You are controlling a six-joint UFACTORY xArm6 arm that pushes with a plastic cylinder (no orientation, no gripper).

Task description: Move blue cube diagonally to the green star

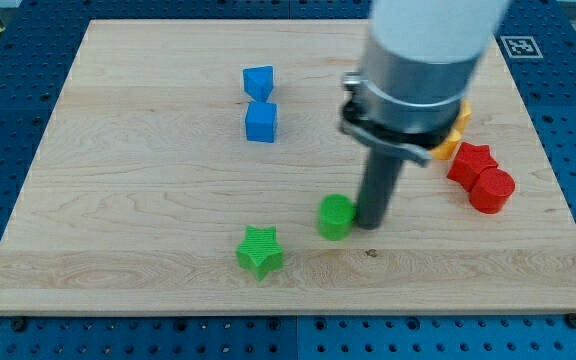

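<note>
Toward the view's bottom we saw the green star (259, 250) on the wooden board (118, 200). Above it, well apart, sat the blue cube (261, 122), touching another blue block (258, 82) above. A green cylinder (335, 216) stood right of the star, our tip (371, 222) just beside it. We had no fingers. Rightmost clustered an orange block (454, 135), a red star (470, 162) and a red cylinder (492, 189).

One camera looks down at a slant from beyond the wooden board's (168, 250) near edge, taking in almost the whole board. The arm's housing (423, 60) looms large, cropped at the view's top.
</note>
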